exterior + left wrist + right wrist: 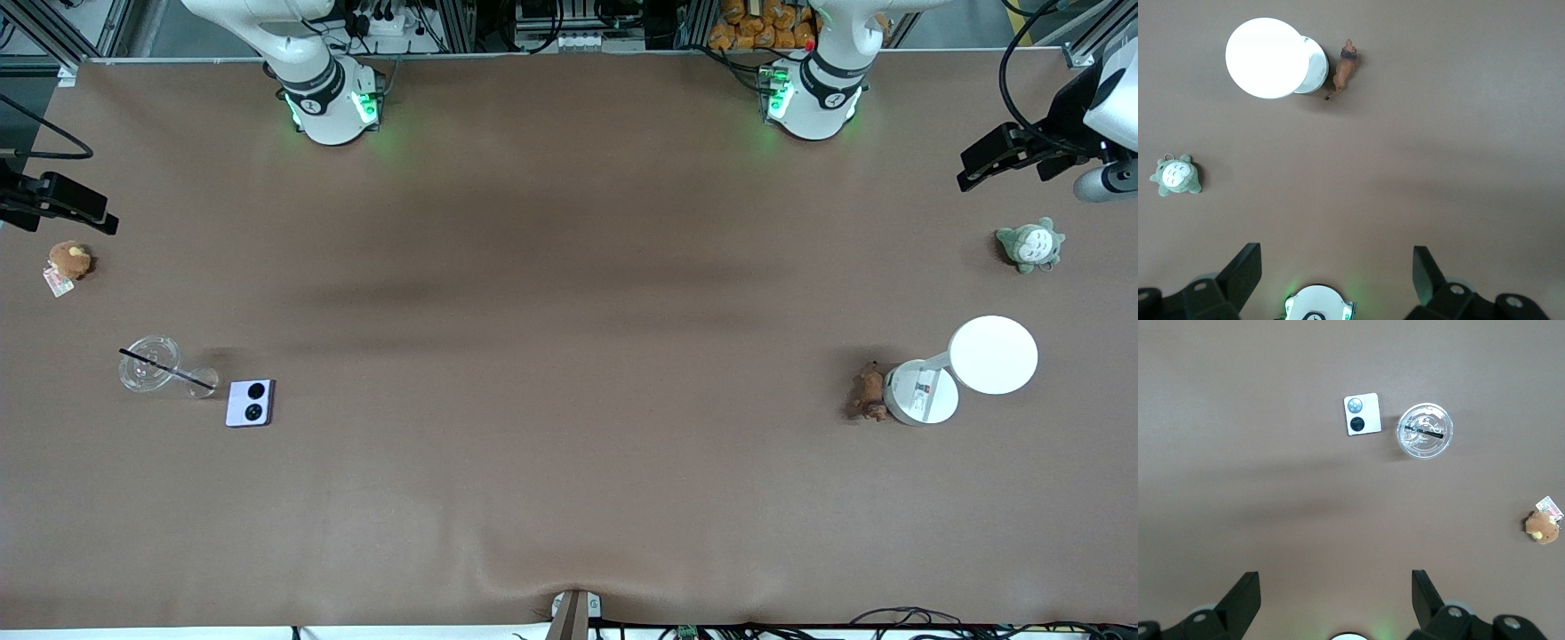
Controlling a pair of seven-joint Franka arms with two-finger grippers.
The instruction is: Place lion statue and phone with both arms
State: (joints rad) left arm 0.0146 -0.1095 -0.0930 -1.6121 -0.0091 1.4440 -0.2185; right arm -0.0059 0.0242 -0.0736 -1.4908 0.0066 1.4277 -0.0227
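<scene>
The lion statue (869, 392), a tiny brown figurine, lies on the brown table at the left arm's end, touching or almost touching a white stand's base; it also shows in the left wrist view (1345, 65). The phone (250, 403), pale lavender with two black circles, lies flat at the right arm's end beside a clear cup; it also shows in the right wrist view (1361, 415). My left gripper (987, 164) (1336, 250) hangs open and empty, high over the table edge at its end. My right gripper (89, 212) (1335, 575) hangs open and empty, high over its end.
A white stand with a round disc (993, 354) (1268, 57) stands by the lion. A clear cup with a black straw (151, 363) (1425, 431) sits by the phone. A grey-green plush (1029, 244) (1176, 176) and a brown tagged plush (68, 260) (1541, 525) lie near the table ends.
</scene>
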